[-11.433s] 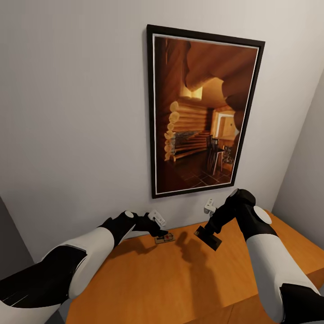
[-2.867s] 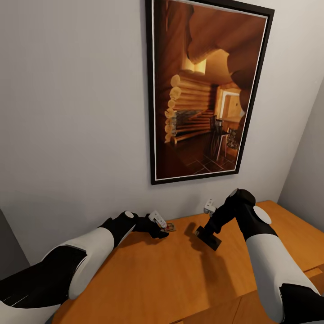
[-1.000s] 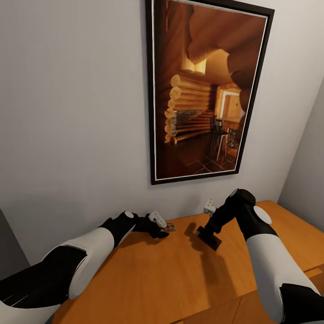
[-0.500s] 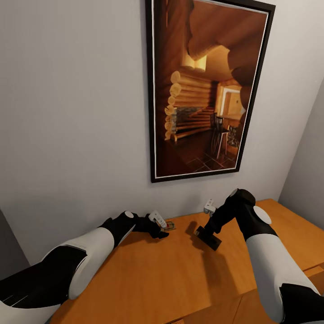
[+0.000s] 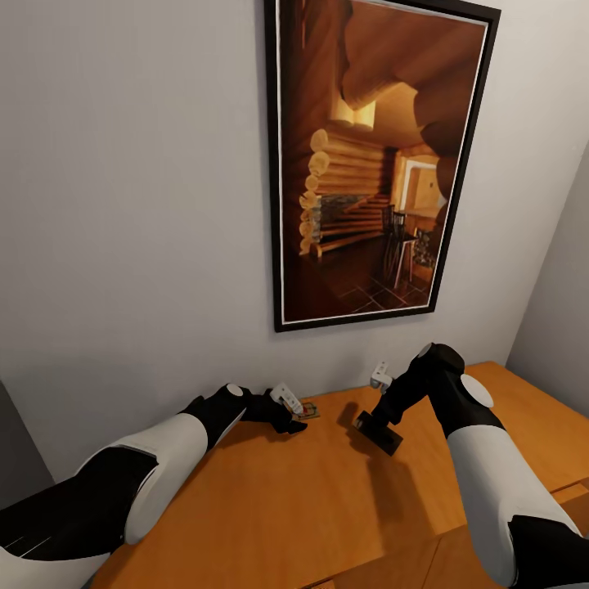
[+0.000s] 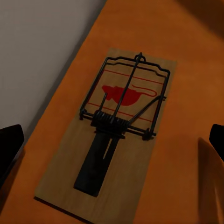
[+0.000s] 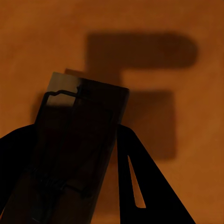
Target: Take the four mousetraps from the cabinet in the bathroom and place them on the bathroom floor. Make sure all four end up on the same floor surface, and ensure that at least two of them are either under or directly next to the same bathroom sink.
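Observation:
One mousetrap (image 5: 306,411) (image 6: 112,135), a tan board with dark wire and a red spot, lies flat on the orange-brown cabinet (image 5: 327,507) top close to the wall. My left gripper (image 5: 294,415) is open right over it. In the left wrist view one dark fingertip (image 6: 9,145) stands on each side of the trap without touching it. My right gripper (image 5: 370,422) is shut on a second mousetrap (image 5: 381,436) (image 7: 77,149), held tilted a little above the cabinet top (image 7: 177,56), where it casts a shadow.
A grey wall (image 5: 139,245) rises directly behind the cabinet, with a large black-framed picture (image 5: 368,164) of a log cabin hung above the grippers. A second wall (image 5: 564,294) closes the corner on the right. Drawer fronts (image 5: 483,564) show at the cabinet's near right edge.
The head view has shifted slightly since a second ago. Both arms hold the same pose, the left over the lying trap, the right still gripping its trap.

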You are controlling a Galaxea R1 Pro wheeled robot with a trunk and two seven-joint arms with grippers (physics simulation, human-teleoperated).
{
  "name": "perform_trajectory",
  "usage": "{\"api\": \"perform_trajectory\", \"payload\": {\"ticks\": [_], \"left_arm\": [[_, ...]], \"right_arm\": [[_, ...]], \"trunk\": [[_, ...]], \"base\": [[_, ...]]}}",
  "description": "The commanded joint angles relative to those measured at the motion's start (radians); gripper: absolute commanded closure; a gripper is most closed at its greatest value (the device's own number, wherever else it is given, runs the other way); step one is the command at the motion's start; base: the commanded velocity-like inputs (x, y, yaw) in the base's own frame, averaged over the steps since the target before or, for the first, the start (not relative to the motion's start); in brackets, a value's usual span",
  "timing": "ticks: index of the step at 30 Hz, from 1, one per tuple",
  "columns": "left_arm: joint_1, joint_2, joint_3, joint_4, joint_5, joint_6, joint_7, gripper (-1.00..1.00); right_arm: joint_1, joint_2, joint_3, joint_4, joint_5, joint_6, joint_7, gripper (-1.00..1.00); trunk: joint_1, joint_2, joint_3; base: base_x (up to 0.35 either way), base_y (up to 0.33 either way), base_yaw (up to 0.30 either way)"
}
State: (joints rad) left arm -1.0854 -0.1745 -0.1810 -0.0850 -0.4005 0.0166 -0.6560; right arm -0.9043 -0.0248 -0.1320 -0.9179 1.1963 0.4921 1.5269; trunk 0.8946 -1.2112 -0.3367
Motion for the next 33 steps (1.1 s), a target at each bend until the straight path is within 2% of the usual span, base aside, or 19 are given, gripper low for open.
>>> {"api": "perform_trajectory", "payload": {"ticks": [1, 4, 7, 33], "left_arm": [[-0.001, 0.000, -0.006, -0.001, 0.003, 0.002, -0.002, -1.00], [-0.001, 0.000, -0.006, -0.001, 0.003, 0.002, -0.002, -1.00], [-0.001, 0.000, -0.006, -0.001, 0.003, 0.002, -0.002, -1.00], [-0.001, 0.000, -0.006, -0.001, 0.003, 0.002, -0.002, -1.00]], "right_arm": [[-0.001, 0.000, -0.001, -0.001, 0.005, 0.011, 0.007, 1.00], [-0.001, 0.000, -0.001, -0.001, 0.005, 0.011, 0.007, 1.00], [-0.001, 0.000, -0.001, -0.001, 0.005, 0.011, 0.007, 1.00], [-0.001, 0.000, -0.001, -0.001, 0.005, 0.011, 0.007, 1.00]], "trunk": [[0.000, -0.001, -0.001], [0.000, -0.001, -0.001], [0.012, -0.022, -0.011], [0.012, -0.022, -0.011]], "base": [[0.000, 0.000, 0.000], [0.000, 0.000, 0.000], [0.000, 0.000, 0.000], [0.000, 0.000, 0.000]]}}
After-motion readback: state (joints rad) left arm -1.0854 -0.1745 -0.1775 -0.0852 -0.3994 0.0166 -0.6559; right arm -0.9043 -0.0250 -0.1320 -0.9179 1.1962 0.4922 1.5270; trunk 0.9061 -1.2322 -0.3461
